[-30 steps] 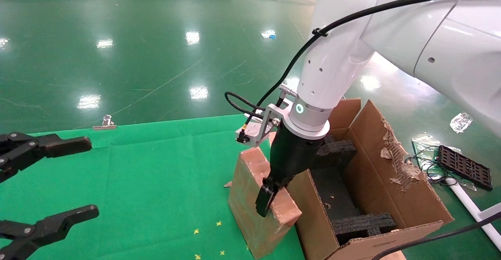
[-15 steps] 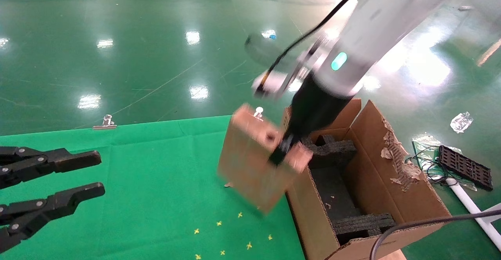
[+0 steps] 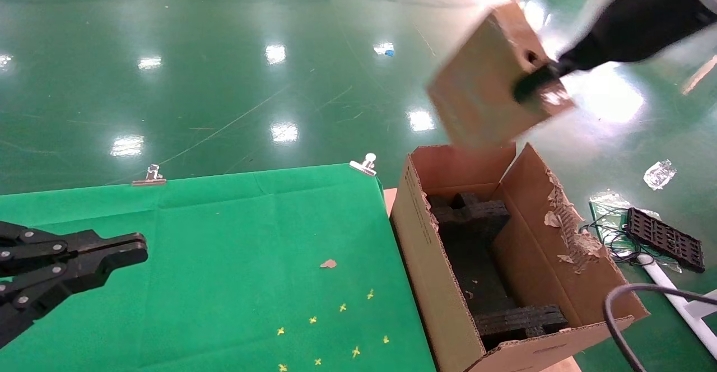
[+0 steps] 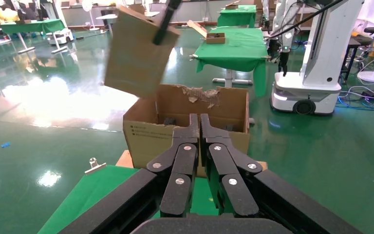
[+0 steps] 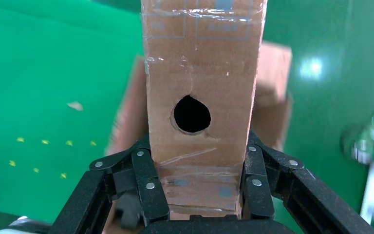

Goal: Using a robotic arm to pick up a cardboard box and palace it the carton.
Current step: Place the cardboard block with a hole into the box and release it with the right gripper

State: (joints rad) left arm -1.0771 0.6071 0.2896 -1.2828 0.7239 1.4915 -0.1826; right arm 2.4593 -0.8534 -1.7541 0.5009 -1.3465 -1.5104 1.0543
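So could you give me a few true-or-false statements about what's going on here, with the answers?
1. The small cardboard box is already resting inside the carton. False: it hangs in the air above the carton.
2. The right gripper is clamped on the small box. True.
3. The left gripper is wide open. False: its fingers are pressed together.
4. The small box has a round hole in one side. True.
5. The carton's inside is lined with white foam. False: the foam is black.
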